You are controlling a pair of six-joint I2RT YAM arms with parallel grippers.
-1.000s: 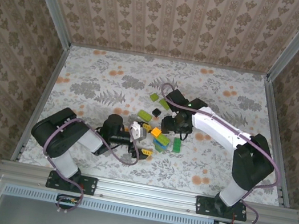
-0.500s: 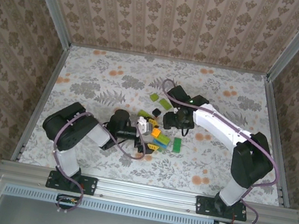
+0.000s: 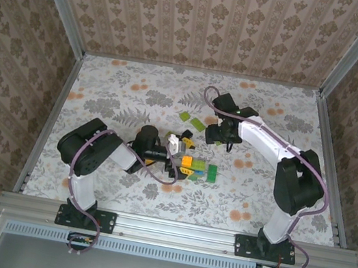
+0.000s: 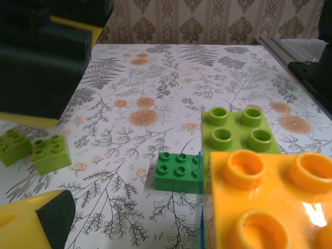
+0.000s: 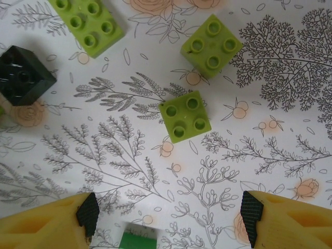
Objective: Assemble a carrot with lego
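I am watching the right pincer [image 5: 168, 213] backing away from the orange brick [image 3: 186, 161] toward the far side of the surface [image 3: 116, 95]. Its jaws are spreading wider with nothing between them. It is now hanging over the loose lime bricks [image 5: 185, 116] and the black brick [image 5: 23, 72], all lying beyond the orange brick. Meanwhile the left pincer [image 3: 174, 156] is closing in on the orange brick from its left, fully released and empty, so the brick is looming large in that wrist view. A lime brick [image 4: 238, 129] is sitting just behind the orange brick, and a dark green brick [image 4: 179, 171] is lying close against that pair. I am taking the orange and lime pair as the start of the carrot [image 3: 192, 163], resting on the surface between the two pincers. From these angles I cannot tell whether they are actually pressed together. To me the swap is suggesting a handover: the right arm has let go and is looking for more green, while the left is lining up to steady the orange brick.
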